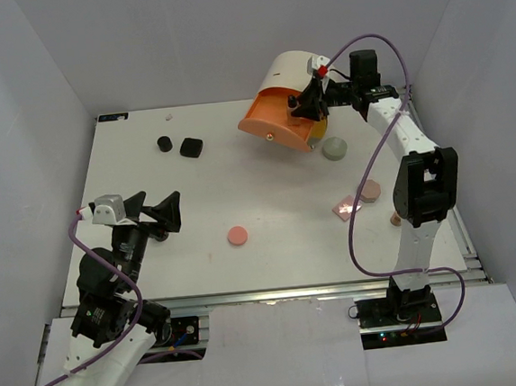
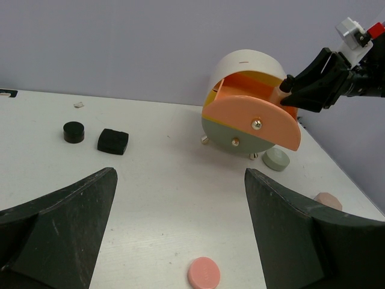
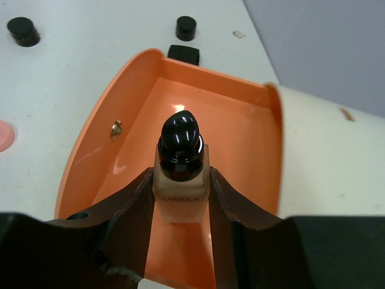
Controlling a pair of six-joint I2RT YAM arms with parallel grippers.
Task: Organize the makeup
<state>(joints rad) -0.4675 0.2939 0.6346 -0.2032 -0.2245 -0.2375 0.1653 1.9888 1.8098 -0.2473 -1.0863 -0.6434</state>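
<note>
Right hand (image 3: 180, 195) grips bottle (image 3: 180, 150) over orange drawer (image 3: 240, 138), base hidden; left hand (image 2: 180, 174) wide.

One legible marking was found. The brown bottle (image 3: 180, 188), black-capped and gripped in the right hand (image 3: 180, 176), carries a single line of small dark capitals low on its tan face. The line begins "LAM"; the remaining letters are too small to read with certainty. A short dark mark on top of the cream box (image 2: 252, 67) cannot be made out as text. No other lettering, number or sign is legible in the three views.
</note>
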